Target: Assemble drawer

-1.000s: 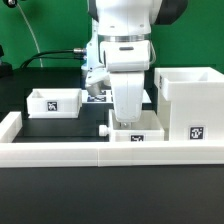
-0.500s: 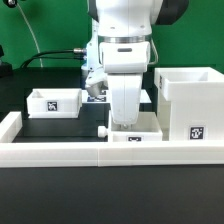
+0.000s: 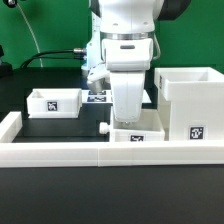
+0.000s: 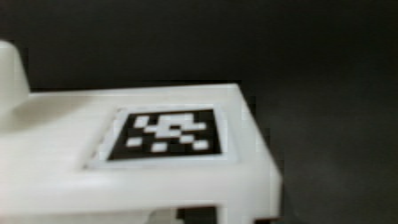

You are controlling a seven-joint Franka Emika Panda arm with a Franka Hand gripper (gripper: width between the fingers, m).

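Jaws (grip state hidden, cannot tell) sit at tray (image 3: 135, 135), barely moved lately; grasp probably settling, box (image 3: 190, 100) at 3 o'clock waits.

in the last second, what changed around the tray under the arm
Almost nothing. The arm seems to have barely moved, above the middle tray. Nothing is visibly grabbed or released. The middle tray has shifted slightly; the other tray and the tall box sit where they were.
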